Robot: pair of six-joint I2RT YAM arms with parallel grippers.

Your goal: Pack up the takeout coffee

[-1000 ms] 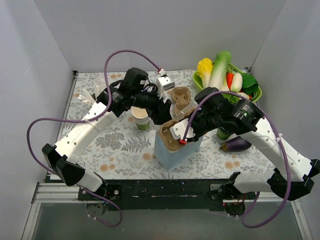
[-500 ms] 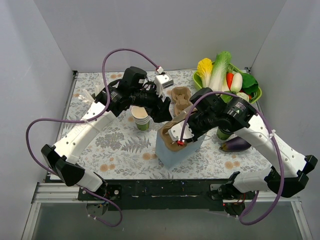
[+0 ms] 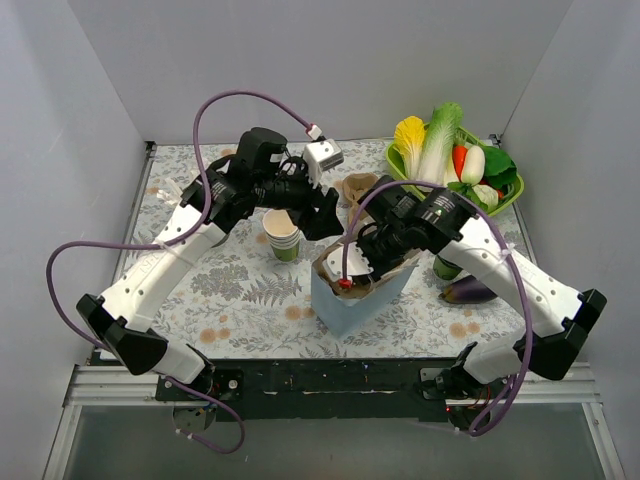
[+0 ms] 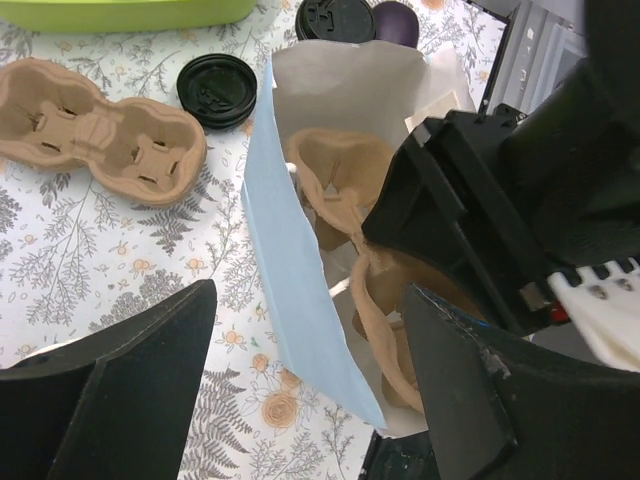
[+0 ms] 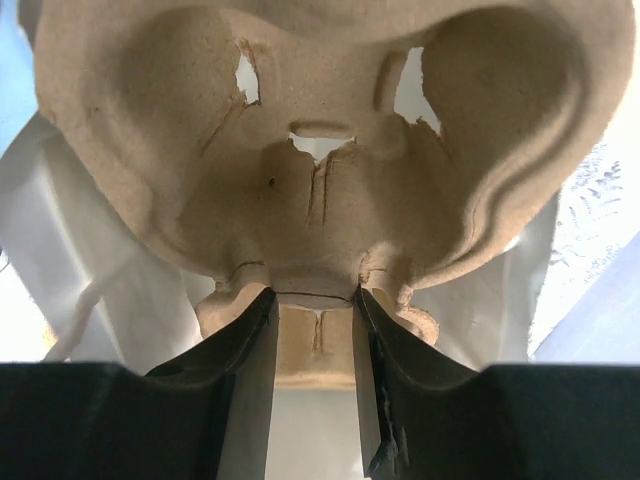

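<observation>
The takeout coffee [image 3: 447, 268] stands right of the bag, mostly hidden under my right arm; its black lid [image 4: 335, 18] shows at the top of the left wrist view. My right gripper [image 5: 315, 300] is shut on a brown pulp cup carrier [image 5: 310, 130] and holds it inside the open light-blue paper bag [image 3: 345, 305]; the gripper also shows in the top view [image 3: 352, 268]. My left gripper [image 4: 308, 300] is open, its fingers empty, above and just behind the bag's far left rim in the top view [image 3: 325, 215].
A stack of lidless cups [image 3: 282, 235] stands left of the bag. A second pulp carrier [image 4: 100, 130] and a loose black lid [image 4: 217, 90] lie behind it. A green basket [image 3: 505, 185] of vegetables is at back right, an eggplant [image 3: 472, 290] at right.
My right gripper has pushed the carrier down and leftward, deeper into the bag. My left arm has shifted slightly back along the bag's rim.
</observation>
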